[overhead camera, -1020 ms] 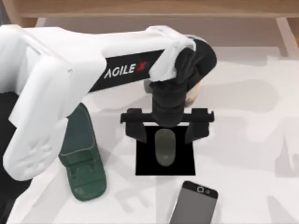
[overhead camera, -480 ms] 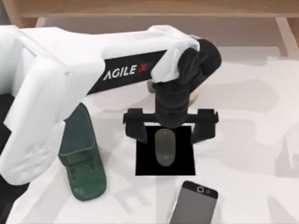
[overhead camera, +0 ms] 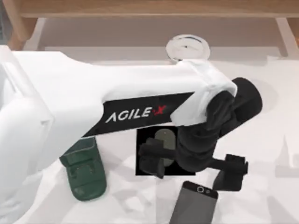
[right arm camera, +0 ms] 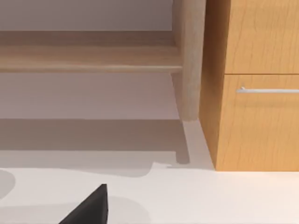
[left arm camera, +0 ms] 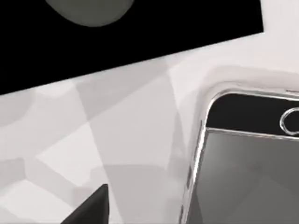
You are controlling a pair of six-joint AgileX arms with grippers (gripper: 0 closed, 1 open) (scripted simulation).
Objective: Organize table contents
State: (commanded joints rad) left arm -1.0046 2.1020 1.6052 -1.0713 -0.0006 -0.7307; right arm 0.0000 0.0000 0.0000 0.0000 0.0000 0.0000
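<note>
My left gripper (overhead camera: pixel 190 169) hangs open over the front edge of the black square pad (overhead camera: pixel 143 139), its fingers spread wide just behind the top end of the smartphone (overhead camera: pixel 192 206). The grey mouse (overhead camera: pixel 164 137) lies on the pad, partly hidden by the wrist. In the left wrist view the pad (left arm camera: pixel 140 42), the mouse's edge (left arm camera: pixel 93 9) and the phone's black end (left arm camera: pixel 252 109) sit close below. The dark green phone stand (overhead camera: pixel 84 173) lies at the front left. The bubble-tea cup (overhead camera: pixel 187 47) stands at the back.
The white table (overhead camera: pixel 266 140) spreads to the right of the arm. A light wooden shelf (overhead camera: pixel 149 8) runs along the back. In the right wrist view a wooden cabinet (right arm camera: pixel 254 93) with a drawer handle stands beside a shelf post (right arm camera: pixel 189 60).
My left gripper has swung from over the mouse toward the front right, turning above the phone's top end. The cup's lid, hidden before, now shows at the back.
</note>
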